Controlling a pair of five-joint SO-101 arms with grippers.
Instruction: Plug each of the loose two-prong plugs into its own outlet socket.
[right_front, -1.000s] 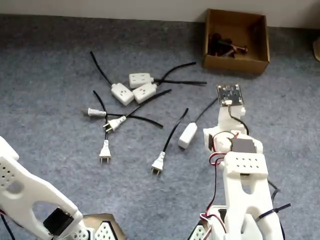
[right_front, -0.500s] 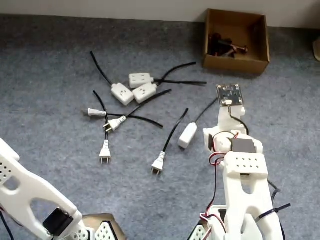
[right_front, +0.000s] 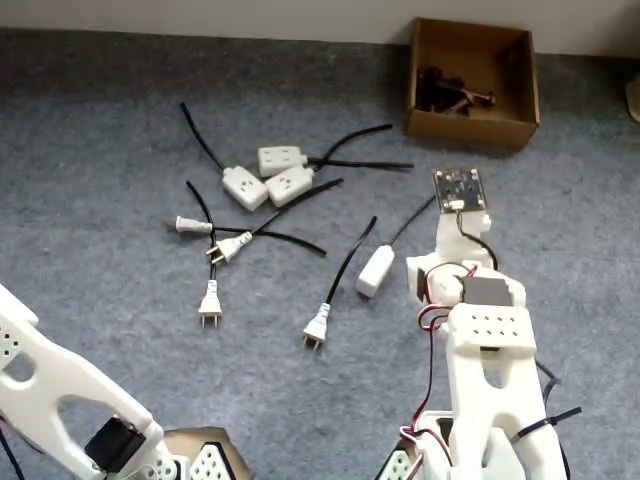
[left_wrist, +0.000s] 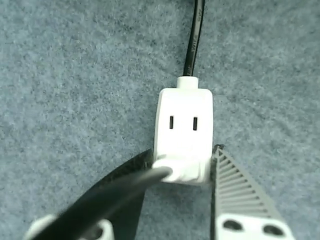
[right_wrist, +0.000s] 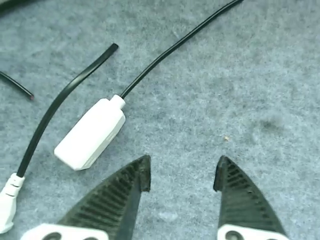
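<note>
Left jaws opening around the near end of a white outlet socket (left_wrist: 183, 120), two slots facing up, its black cord (left_wrist: 194, 40) running straight away beyond the tips. Right jaws stand wide apart over grey carpet (right_wrist: 260, 90); a second outlet socket (right_wrist: 90, 135) lies just outside one tip

Indoor workspace, grey carpet (right_front: 100, 110), cardboard box (right_front: 470, 127)
</note>
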